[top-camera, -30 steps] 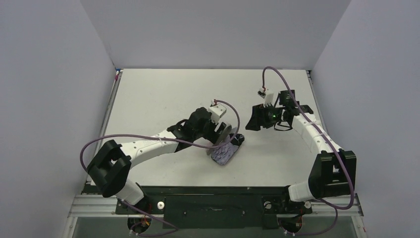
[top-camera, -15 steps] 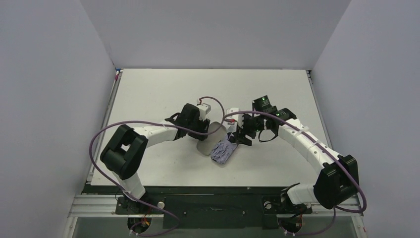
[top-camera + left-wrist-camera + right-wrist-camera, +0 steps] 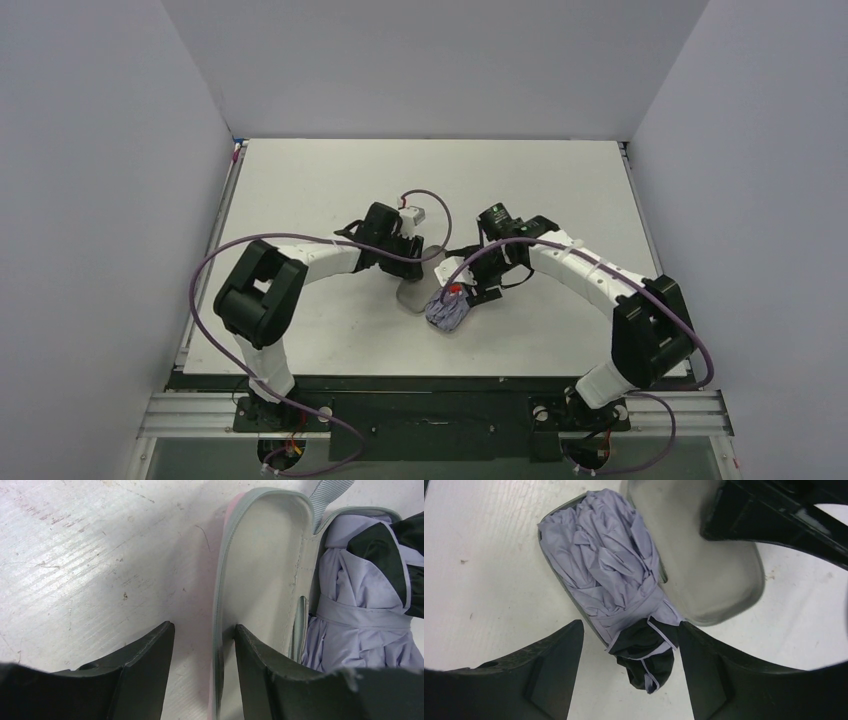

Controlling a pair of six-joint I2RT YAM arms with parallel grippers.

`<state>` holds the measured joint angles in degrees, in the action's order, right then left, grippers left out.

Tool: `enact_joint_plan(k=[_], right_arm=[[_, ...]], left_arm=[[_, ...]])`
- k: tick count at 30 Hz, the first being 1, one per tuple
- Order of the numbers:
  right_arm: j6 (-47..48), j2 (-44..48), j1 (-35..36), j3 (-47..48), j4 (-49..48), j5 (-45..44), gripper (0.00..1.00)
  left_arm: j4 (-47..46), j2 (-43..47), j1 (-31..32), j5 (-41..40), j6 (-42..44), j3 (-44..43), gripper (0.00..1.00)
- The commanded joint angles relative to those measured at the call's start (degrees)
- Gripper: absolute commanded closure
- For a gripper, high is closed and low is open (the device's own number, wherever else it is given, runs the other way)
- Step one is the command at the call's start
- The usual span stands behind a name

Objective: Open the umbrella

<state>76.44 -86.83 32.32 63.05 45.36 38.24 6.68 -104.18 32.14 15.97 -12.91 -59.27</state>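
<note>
The umbrella (image 3: pixel 448 308) lies folded at the table's middle, a lavender crinkly bundle in the lower half of an open clamshell case. In the right wrist view the umbrella (image 3: pixel 609 565) shows a black end (image 3: pixel 649 660) sticking out over the case rim. My right gripper (image 3: pixel 630 626) is open, one finger on each side of that black end, not touching it. My left gripper (image 3: pixel 202 630) is open and straddles the rim of the case lid (image 3: pixel 265 565); its right finger rests against the lid's grey inside. The umbrella (image 3: pixel 360 590) lies beside it. Shaft and handle are hidden.
The case is pale pink outside and grey inside, its lid (image 3: pixel 410 295) folded open to the left of the umbrella. The left gripper's black fingers (image 3: pixel 774 515) show over the lid in the right wrist view. Grey walls stand around the white table (image 3: pixel 330 180).
My right arm swung in from the right and now hangs over the umbrella's black end. My left arm drew back to the left, and the lid swung open to the left.
</note>
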Motion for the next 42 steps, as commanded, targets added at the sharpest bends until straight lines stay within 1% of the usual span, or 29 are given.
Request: enact_joint_plan(k=[1, 4, 6, 12, 18, 20, 21, 22, 23, 24, 25, 27, 30, 37, 42], right_arm=[[13.06, -2.28, 0.93, 2.57, 6.45, 0.72, 0.35], [16.40, -4.39, 2.05, 1.82, 6.76, -0.86, 0.35], [16.45, -6.26, 2.90, 2.53, 6.12, -1.90, 0.35], [13.96, -9.16, 4.85, 2.07, 0.50, -6.30, 0.36], [9.83, -10.57, 5.29, 1.54, -1.48, -7.43, 0.40], [7.88, -10.67, 5.52, 0.95, -2.97, -7.94, 0.43], [6.71, -10.56, 5.55, 0.24, -4.31, -8.11, 0.51], [6.09, -10.30, 5.56, -0.75, -5.11, -8.32, 0.57], [5.08, -9.46, 5.61, -1.40, -6.56, -8.42, 0.71], [4.61, -8.95, 5.59, -2.64, -7.42, -8.72, 0.76], [3.94, -7.61, 5.57, -3.27, -9.00, -8.85, 0.88], [3.50, -5.32, 5.37, -4.76, -10.43, -9.01, 1.00], [0.94, -2.07, 4.69, -5.26, -11.90, -7.04, 1.00], [-14.40, 6.10, 1.13, -3.37, -18.69, -1.91, 1.00], [-23.88, 11.01, -1.90, -3.45, -22.30, -0.58, 1.00]], left_arm=[[-0.18, -0.73, -0.83, 2.44, -0.59, -2.51, 0.55], [-0.11, -1.03, -0.98, 2.48, -0.31, -2.71, 0.55], [0.10, -1.52, -1.07, 2.65, -0.40, -2.99, 0.55], [-0.08, -2.48, -2.06, 4.24, -1.31, -3.14, 0.57], [0.09, -2.61, -2.77, 4.45, -1.20, -3.11, 0.58], [0.05, -2.78, -2.95, 4.46, -1.40, -3.06, 0.59], [0.02, -2.83, -3.00, 4.50, -1.50, -3.01, 0.60], [-0.04, -2.81, -3.15, 4.53, -1.57, -2.93, 0.60], [-0.02, -2.75, -3.23, 4.48, -1.58, -2.95, 0.61], [0.00, -2.73, -3.40, 4.39, -1.59, -2.78, 0.61], [0.00, -2.62, -3.53, 4.41, -1.59, -2.74, 0.61], [0.07, -2.38, -3.77, 4.24, -1.55, -2.53, 0.62], [0.06, -1.95, -4.01, 3.86, -1.52, -2.01, 0.62], [-0.48, -1.49, -4.44, 2.67, -1.39, -1.42, 0.61], [-0.42, -1.89, -5.03, 2.66, -1.02, -2.48, 0.61]])
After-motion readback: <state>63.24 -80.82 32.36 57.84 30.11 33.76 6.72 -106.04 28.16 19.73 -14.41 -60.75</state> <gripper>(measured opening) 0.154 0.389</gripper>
